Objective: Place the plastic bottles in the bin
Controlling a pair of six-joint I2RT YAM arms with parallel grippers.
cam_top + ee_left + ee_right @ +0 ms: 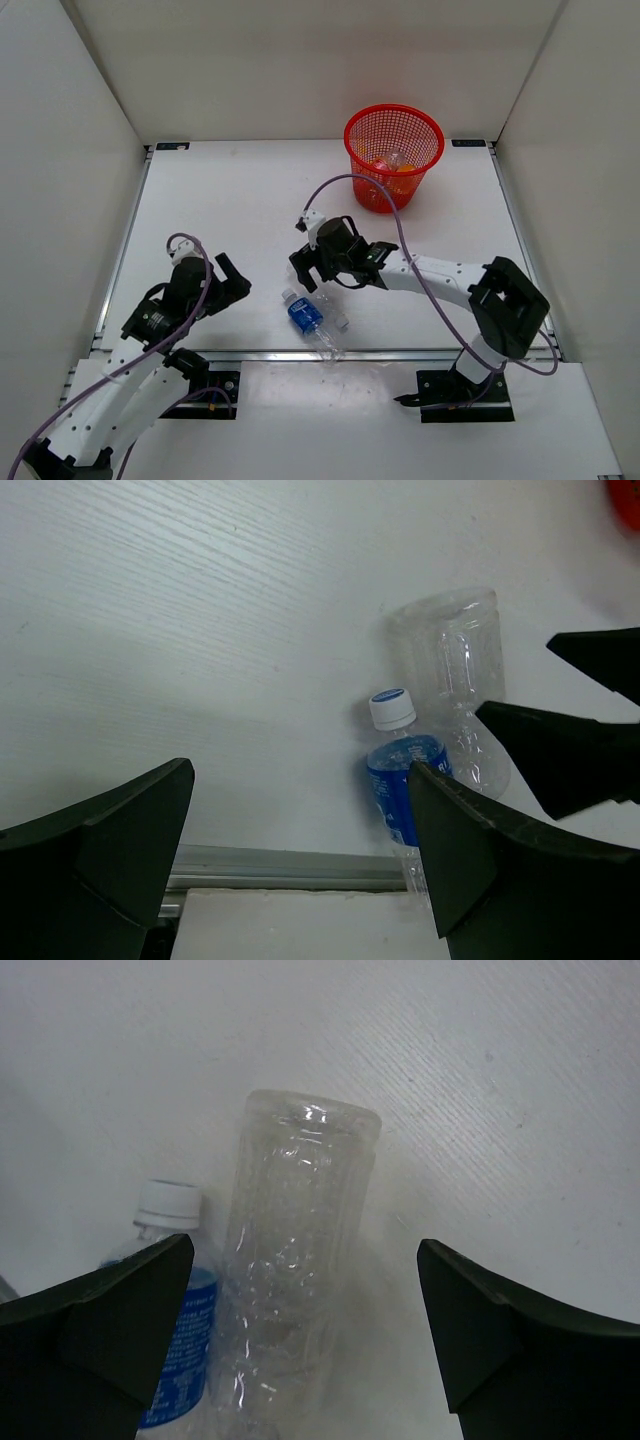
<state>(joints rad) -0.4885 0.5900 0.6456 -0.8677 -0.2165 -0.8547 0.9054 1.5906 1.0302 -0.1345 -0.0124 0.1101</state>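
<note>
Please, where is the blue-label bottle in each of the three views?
Top external: blue-label bottle low, just left of centre.
Left wrist: blue-label bottle right of centre, low.
Right wrist: blue-label bottle lower left, white cap uppermost.
Shared landmark: clear bottle lying alongside it.

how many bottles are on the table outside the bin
2. The blue-label bottle and the plain clear bottle lie side by side near the front edge of the table. Others sit in the red bin, partly hidden.
</note>
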